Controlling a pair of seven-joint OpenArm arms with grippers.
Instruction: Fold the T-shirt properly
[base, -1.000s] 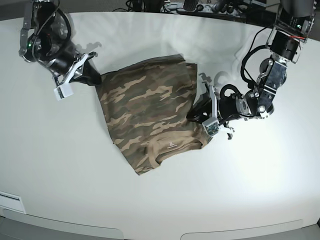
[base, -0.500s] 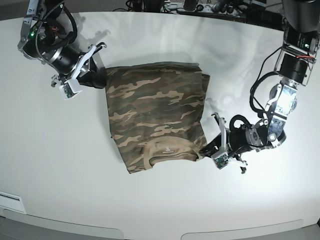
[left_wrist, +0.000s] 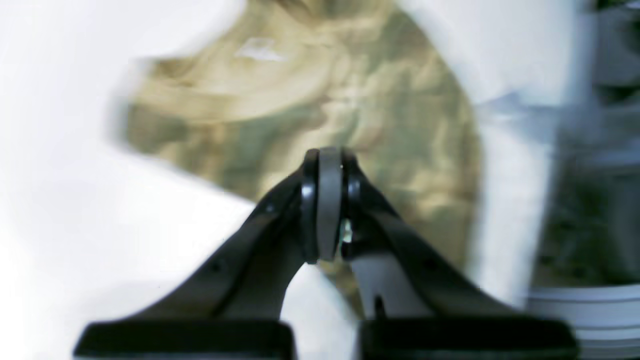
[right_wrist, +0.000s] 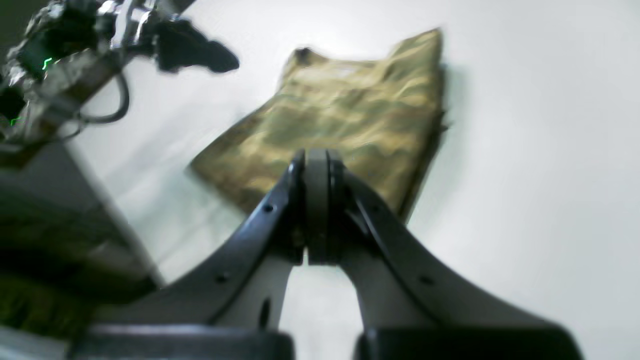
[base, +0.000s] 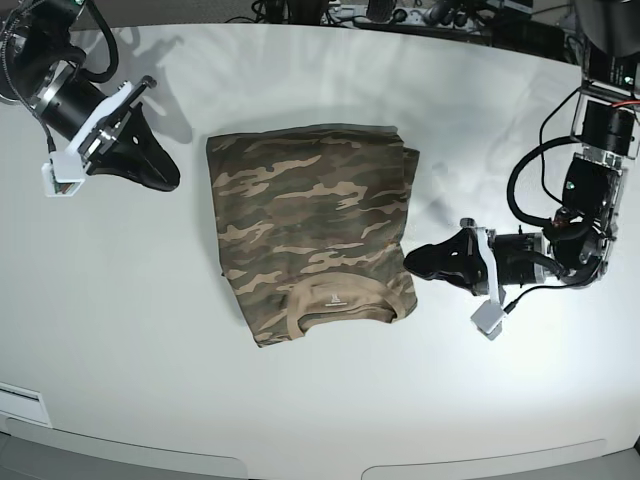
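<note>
The camouflage T-shirt (base: 315, 225) lies folded into a rough rectangle in the middle of the white table, with the tan collar (base: 340, 295) and white neck print at its near end. My left gripper (base: 412, 262) is shut and empty, well above the table just right of the shirt's near right corner. In the left wrist view the shut gripper (left_wrist: 325, 155) points at the blurred shirt (left_wrist: 360, 100). My right gripper (base: 170, 180) is shut and empty, apart from the shirt's far left corner. In the right wrist view the gripper (right_wrist: 316, 155) is shut, with the shirt (right_wrist: 350, 110) beyond it.
Cables and equipment (base: 400, 15) line the table's back edge. A white label (base: 20, 405) sits at the front left edge. The left arm (right_wrist: 190, 47) shows at the top left of the right wrist view.
Both grippers have let go of the shirt and drawn back, the left to the right, the right to the far left. The shirt has settled flat and straighter.
</note>
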